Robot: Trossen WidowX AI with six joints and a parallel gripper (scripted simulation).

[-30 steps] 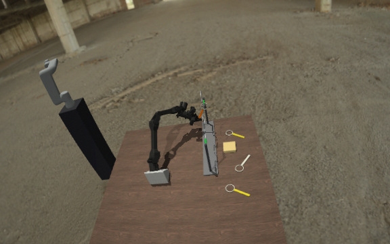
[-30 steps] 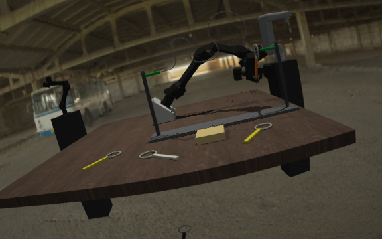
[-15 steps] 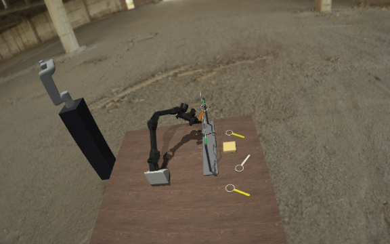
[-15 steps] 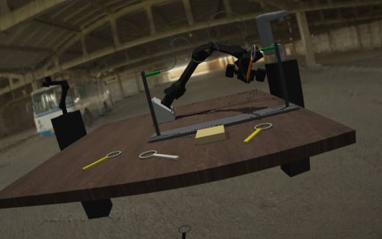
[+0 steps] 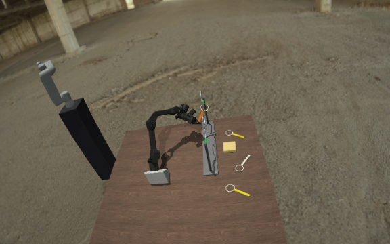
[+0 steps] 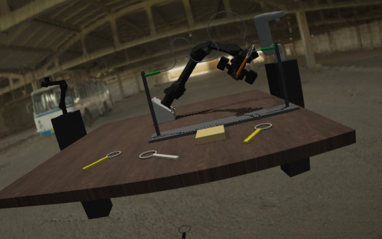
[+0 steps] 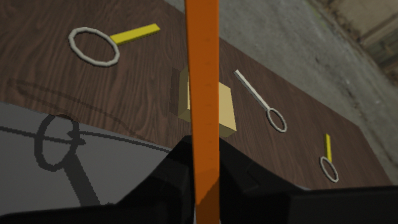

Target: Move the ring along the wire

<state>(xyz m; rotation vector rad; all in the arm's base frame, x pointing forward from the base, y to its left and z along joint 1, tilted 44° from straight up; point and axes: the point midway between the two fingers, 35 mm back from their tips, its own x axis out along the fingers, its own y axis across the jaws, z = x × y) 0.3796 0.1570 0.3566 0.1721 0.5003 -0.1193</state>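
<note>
The orange handle (image 5: 200, 116) (image 6: 242, 67) (image 7: 205, 75) slants up from my gripper (image 5: 198, 122) (image 6: 238, 76) (image 7: 200, 143), which is shut on its lower part. Its ring (image 5: 201, 108) is above, seen nearly edge-on in the exterior view. The ring appears to be around the thin grey wire (image 6: 245, 38), just inside the green part (image 6: 268, 48) beside the right post (image 6: 281, 76). Whether it touches the wire cannot be told. The other green part (image 5: 205, 141) (image 6: 152, 74) is beside the left post (image 6: 151, 104). The wire has a small and a large loop between them.
The grey base (image 6: 191, 129) carries both posts. Beyond it lie a yellow block (image 5: 229, 147) (image 6: 210, 136) (image 7: 227, 110), two rings with yellow handles (image 6: 253, 135) (image 6: 95, 163) and one with a white handle (image 6: 166, 156). The wire's large loop rises beside and above my wrist in the exterior view.
</note>
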